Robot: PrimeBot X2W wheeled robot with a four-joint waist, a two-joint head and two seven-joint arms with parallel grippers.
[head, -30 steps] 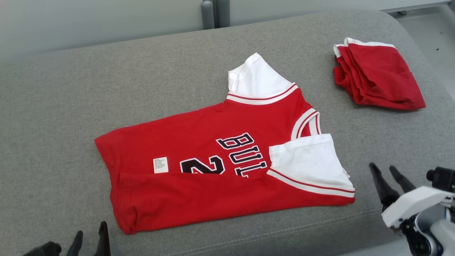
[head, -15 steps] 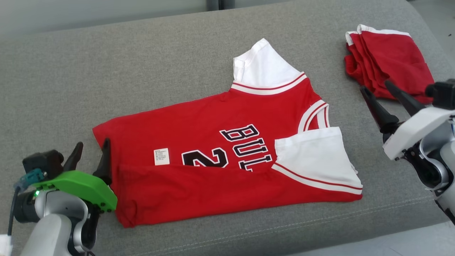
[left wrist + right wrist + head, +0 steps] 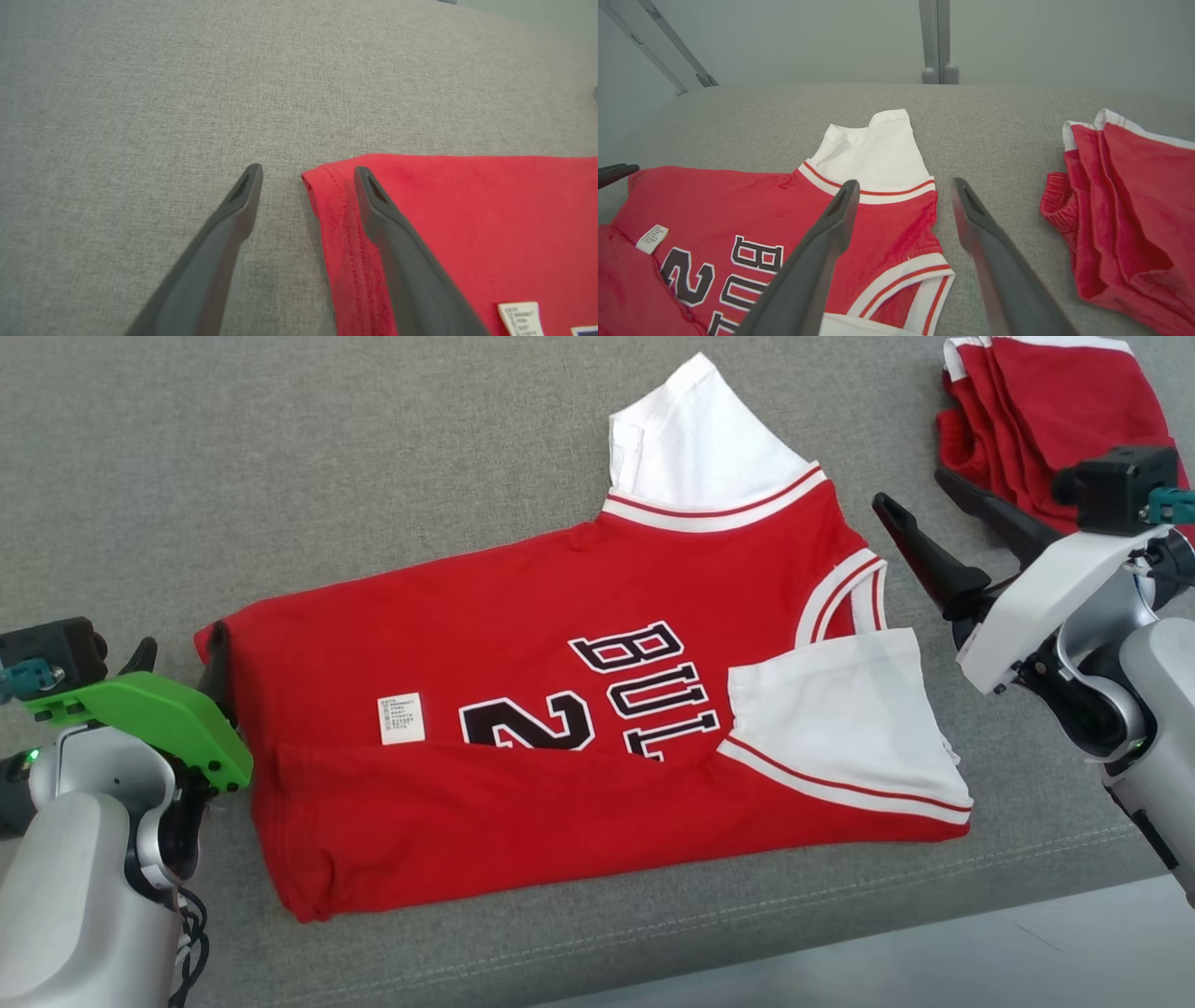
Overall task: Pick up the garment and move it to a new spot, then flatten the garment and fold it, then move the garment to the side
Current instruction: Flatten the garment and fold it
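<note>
Left fingers point(image 3: 236, 210) and right fingers point(image 3: 822, 242) are spread wide, holding nothing. On the grey cushion point(image 3: 373, 448), the red jersey point(image 3: 523, 616) lies flat in the middle, its near edge already folded over. One left finger is over its far left corner, one beside it. More folding and moving it aside look left to do.

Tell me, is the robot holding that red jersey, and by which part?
Nothing is held. The left tool stands open astride the hem corner of the jersey, and the right tool is open beside its neckline.
</note>
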